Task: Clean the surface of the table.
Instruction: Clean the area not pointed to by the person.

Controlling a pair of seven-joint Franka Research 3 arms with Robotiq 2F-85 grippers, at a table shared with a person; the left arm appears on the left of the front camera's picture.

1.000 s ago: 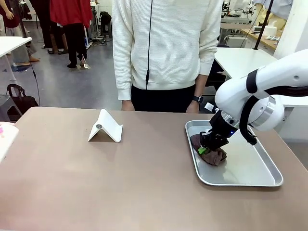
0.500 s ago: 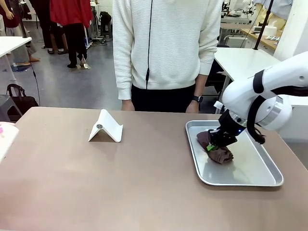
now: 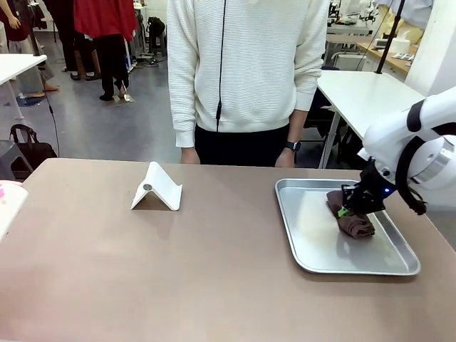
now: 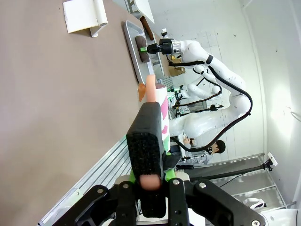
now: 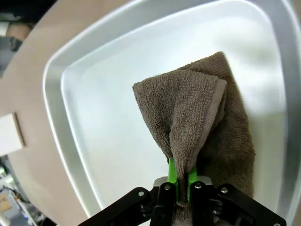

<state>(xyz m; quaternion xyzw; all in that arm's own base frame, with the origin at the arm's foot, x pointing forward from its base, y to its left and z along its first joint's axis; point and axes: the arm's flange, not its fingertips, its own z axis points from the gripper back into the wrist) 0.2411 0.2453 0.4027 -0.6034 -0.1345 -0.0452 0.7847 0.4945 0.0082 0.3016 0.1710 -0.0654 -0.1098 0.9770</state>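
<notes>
The brownish-taupe table (image 3: 142, 263) stretches across the front view. On its right side lies a shallow silver tray (image 3: 306, 246) holding a crumpled brown towel (image 3: 356, 222). My right gripper (image 3: 347, 210) is shut on a fold of that towel, near the tray's right part. Seen from the right wrist, the towel (image 5: 197, 108) hangs from the closed green pads of my right gripper (image 5: 179, 181), its lower end resting on the tray (image 5: 108, 117). My left gripper (image 4: 148, 113) is shut, held off the table (image 4: 47, 94) at its edge, far from the tray.
A white folded stand (image 3: 157, 189) sits on the table left of centre. A person in a white sweater stands at the far edge, hands (image 3: 187, 157) hanging down. Something pink (image 3: 6, 191) lies at the left edge. White tables stand behind on the right.
My right gripper has dragged the towel across the tray, from its left part to its right part. The stand and the person have not moved.
</notes>
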